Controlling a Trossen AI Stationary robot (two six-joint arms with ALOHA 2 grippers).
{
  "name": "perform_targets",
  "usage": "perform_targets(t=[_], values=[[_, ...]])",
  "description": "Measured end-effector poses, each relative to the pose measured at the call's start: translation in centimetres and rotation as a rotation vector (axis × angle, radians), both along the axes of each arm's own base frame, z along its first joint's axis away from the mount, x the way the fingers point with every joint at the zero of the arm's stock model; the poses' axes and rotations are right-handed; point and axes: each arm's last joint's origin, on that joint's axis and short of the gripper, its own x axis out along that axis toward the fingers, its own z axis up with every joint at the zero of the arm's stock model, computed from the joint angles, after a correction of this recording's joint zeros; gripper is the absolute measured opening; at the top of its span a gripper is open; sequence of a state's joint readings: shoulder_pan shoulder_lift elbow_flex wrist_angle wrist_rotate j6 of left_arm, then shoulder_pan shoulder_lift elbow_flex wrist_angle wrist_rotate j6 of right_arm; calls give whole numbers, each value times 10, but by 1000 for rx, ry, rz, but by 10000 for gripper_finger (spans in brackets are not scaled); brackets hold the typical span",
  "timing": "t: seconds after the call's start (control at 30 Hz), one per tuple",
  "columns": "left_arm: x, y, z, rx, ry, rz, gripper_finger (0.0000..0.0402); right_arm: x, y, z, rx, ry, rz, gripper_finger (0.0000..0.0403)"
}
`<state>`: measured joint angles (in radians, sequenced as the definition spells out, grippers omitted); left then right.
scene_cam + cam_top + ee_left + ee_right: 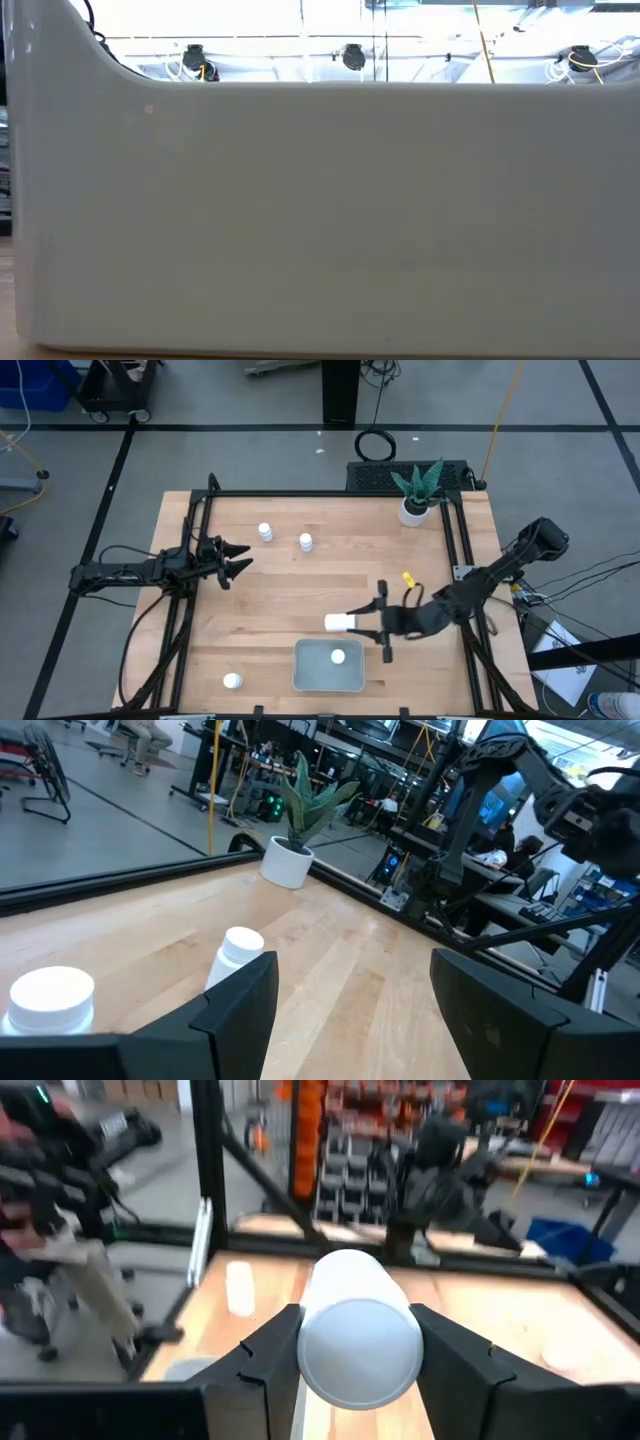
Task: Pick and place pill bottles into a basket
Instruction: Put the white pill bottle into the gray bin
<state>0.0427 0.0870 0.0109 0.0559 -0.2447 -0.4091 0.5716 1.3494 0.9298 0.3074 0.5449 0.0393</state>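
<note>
Landmark: basket (pixel 310 678), at the table's near edge. One pill bottle (pixel 232 681) stands left of it, apart. My left gripper (pixel 238 558) hangs well up-left of the basket, fingers spread, holding nothing. Two bottles (pixel 265 532) (pixel 306 542) stand beyond the basket, near that gripper. One bottle (pixel 338 656) stands inside the basket. My right gripper (pixel 362 622) — high above the basket's far rim — is clamped on a bottle lying sideways (pixel 337 622).
</note>
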Motion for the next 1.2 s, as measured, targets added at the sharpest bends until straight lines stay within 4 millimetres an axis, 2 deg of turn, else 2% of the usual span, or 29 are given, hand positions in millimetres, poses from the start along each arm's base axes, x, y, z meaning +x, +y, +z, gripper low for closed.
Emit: perform_targets(t=[0.3,0.57,0.7,0.87,1.07,1.2], values=[[0,0,0,3,1,0,269,43,16,-3,-16,139,54,151],[0,0,0,4,0,-6,269,63,28,-3,-60,214,53,151],[0,0,0,3,-3,-7,269,64,33,2,-62,258,52,151],[0,0,0,3,-3,-7,269,59,42,20,-80,296,78,151],[0,0,0,2,-4,-8,269,54,43,31,-58,367,61,151],[0,0,0,0,-5,-8,269,52,51,45,-26,357,131,151]])
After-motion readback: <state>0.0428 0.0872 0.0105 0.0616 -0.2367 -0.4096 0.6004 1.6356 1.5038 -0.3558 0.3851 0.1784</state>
